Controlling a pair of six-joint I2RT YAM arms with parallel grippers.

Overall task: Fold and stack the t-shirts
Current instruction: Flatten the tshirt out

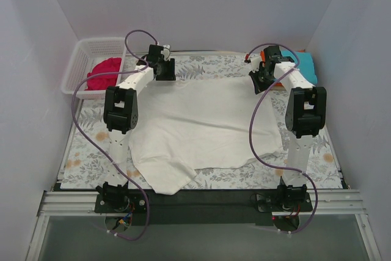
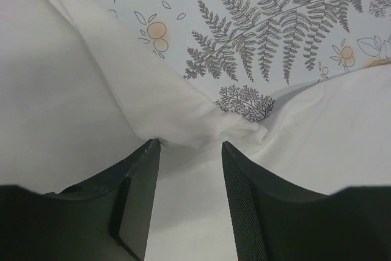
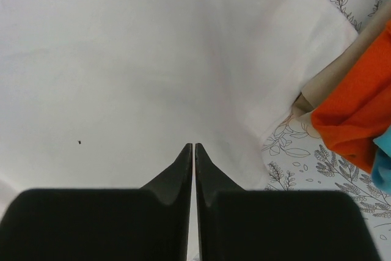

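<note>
A large off-white t-shirt (image 1: 208, 126) lies spread across the middle of the table. My left gripper (image 1: 165, 68) is at its far left corner. In the left wrist view this gripper (image 2: 190, 143) is open, a bunched fold of the shirt (image 2: 201, 123) lies just past its tips, and flat cloth shows in the gap. My right gripper (image 1: 258, 80) is at the shirt's far right edge. Seen from the right wrist, it (image 3: 194, 145) is shut on the shirt (image 3: 122, 59), and faint creases run to its tips. A magenta t-shirt (image 1: 104, 74), an orange one (image 3: 360, 108) and a teal one (image 1: 303, 64) lie aside.
A white mesh basket (image 1: 85, 50) at the back left holds the magenta shirt. The orange and teal shirts sit at the back right, close to the right gripper. The floral table covering (image 1: 85, 145) shows around the off-white shirt. White walls enclose the table on three sides.
</note>
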